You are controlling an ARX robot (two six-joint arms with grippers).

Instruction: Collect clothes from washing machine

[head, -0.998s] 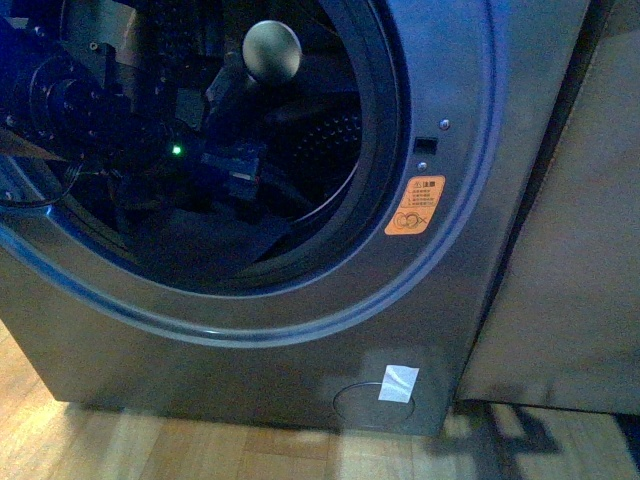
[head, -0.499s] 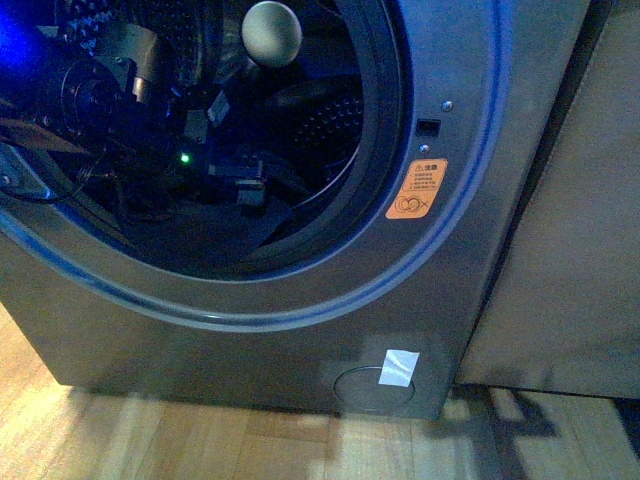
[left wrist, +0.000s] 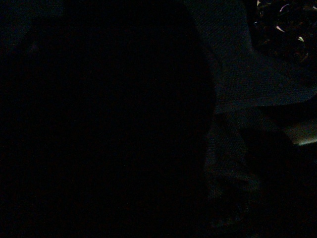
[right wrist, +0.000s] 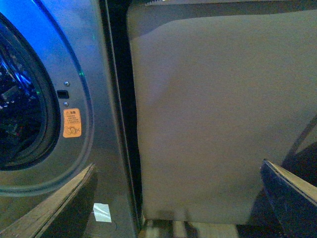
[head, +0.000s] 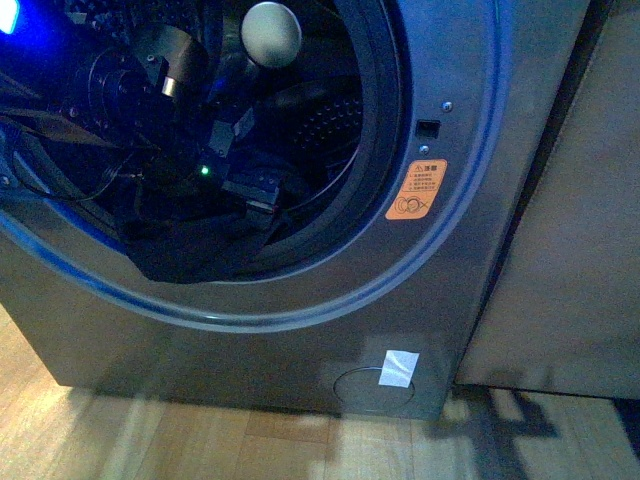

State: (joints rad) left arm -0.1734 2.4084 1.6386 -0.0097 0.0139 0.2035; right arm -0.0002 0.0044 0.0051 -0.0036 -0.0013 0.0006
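On wood-plank floor [head: 150, 440]: washing machine [head: 250, 350] at 10 o'clock, grey panel [head: 570, 250] just beside, at 3 o'clock.

Pale wooden floor [head: 150, 440] runs along the near edge, striped with shadow. A grey panel [head: 570, 230] stands on it at the right, dimly lit.

A smooth grey panel [head: 560, 250] stands on the wooden floor [head: 200, 440].
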